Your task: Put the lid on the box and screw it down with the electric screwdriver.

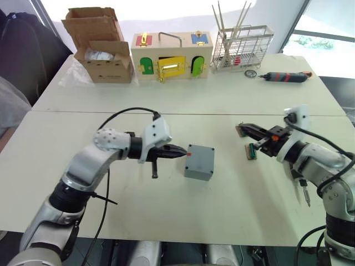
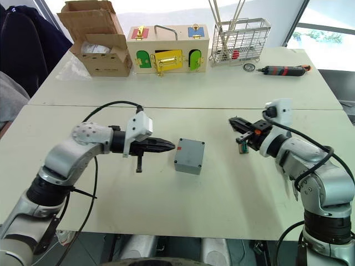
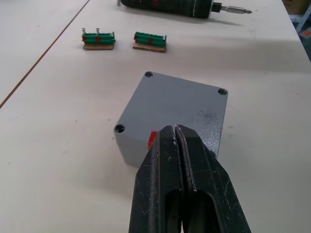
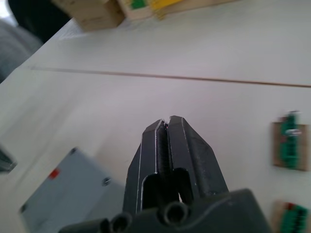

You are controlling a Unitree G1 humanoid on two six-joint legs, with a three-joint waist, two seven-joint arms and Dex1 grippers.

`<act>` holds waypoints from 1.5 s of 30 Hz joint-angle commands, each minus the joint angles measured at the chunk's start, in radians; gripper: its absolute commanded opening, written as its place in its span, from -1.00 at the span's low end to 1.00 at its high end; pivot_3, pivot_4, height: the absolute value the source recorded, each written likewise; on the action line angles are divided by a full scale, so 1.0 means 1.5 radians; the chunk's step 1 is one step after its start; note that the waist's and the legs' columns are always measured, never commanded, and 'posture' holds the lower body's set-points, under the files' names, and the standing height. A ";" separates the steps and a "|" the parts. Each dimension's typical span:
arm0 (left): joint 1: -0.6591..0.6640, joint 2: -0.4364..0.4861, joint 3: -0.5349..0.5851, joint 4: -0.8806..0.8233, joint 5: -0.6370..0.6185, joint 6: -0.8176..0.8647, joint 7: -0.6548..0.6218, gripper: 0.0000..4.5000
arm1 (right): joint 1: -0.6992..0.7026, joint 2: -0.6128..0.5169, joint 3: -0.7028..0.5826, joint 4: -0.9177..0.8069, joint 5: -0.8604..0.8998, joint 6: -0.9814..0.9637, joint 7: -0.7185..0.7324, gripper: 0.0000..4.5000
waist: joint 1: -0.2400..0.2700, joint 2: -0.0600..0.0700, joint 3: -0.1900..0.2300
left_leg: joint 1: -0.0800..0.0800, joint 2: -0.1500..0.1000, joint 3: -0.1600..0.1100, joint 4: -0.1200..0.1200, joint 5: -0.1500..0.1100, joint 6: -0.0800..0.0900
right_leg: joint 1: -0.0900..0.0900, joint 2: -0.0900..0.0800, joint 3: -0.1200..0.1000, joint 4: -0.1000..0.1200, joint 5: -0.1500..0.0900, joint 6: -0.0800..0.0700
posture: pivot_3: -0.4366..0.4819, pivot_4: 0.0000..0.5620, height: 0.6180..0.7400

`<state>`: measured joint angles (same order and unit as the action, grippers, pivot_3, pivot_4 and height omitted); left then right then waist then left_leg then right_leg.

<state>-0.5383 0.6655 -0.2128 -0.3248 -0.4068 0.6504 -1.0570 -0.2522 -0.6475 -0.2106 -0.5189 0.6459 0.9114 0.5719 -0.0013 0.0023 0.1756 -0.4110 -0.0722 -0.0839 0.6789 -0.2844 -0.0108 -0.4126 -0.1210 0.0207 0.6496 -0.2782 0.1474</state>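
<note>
The grey box (image 1: 201, 163) stands mid-table with its small red mark (image 1: 189, 154) facing my left gripper (image 1: 182, 151). That gripper is shut, its tips right at the marked side, as the left wrist view (image 3: 176, 130) shows. The box's top (image 3: 180, 107) is a flat grey face with screw holes at the corners; I cannot tell whether that is the lid seated on it. My right gripper (image 1: 242, 128) hovers shut to the box's right, holding a small screw. The black electric screwdriver (image 3: 194, 7) lies beyond the box, bit (image 1: 307, 198) showing under my right forearm.
Two green terminal blocks (image 1: 252, 151) on brown bases lie below my right gripper. On the far table stand a cardboard box (image 1: 100, 47), a wooden box with coloured doors (image 1: 171, 55), a wire rack (image 1: 244, 47) and a slim red-and-black screwdriver (image 1: 285, 77).
</note>
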 commanded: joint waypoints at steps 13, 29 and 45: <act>0.043 0.032 0.023 -0.073 -0.030 0.038 0.028 -1.00 | 0.008 0.001 0.071 -0.014 0.004 -0.021 0.027 -0.96 | 0.005 0.000 0.000 | 0.000 0.000 0.000 0.000 0.000 0.000 | 0.001 0.000 0.000 0.000 0.000 0.000 | -0.05 -0.47 0.86; 0.038 0.024 0.015 -0.066 -0.028 0.031 0.040 -1.00 | 0.018 0.002 0.069 -0.005 -0.001 -0.022 0.019 -0.96 | 0.005 0.000 0.000 | 0.000 0.000 0.000 0.000 0.000 0.000 | 0.001 0.000 0.000 0.000 0.000 0.000 | -0.05 -0.47 0.86; 0.036 0.018 0.009 -0.068 -0.024 0.030 0.045 -1.00 | 0.023 0.002 0.078 0.012 -0.018 -0.031 0.013 -0.96 | 0.006 0.000 0.000 | 0.000 0.000 0.000 0.000 0.000 0.000 | 0.001 0.000 0.000 0.000 0.000 0.000 | -0.05 -0.47 0.86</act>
<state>-0.4741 0.6943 -0.2041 -0.4045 -0.4443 0.7107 -0.9936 -0.2140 -0.6460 -0.0907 -0.5019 0.6251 0.8739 0.5957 0.0076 0.0020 0.1758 -0.4107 -0.0725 -0.0839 0.6794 -0.2844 -0.0108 -0.4115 -0.1211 0.0209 0.6490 -0.2782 0.1473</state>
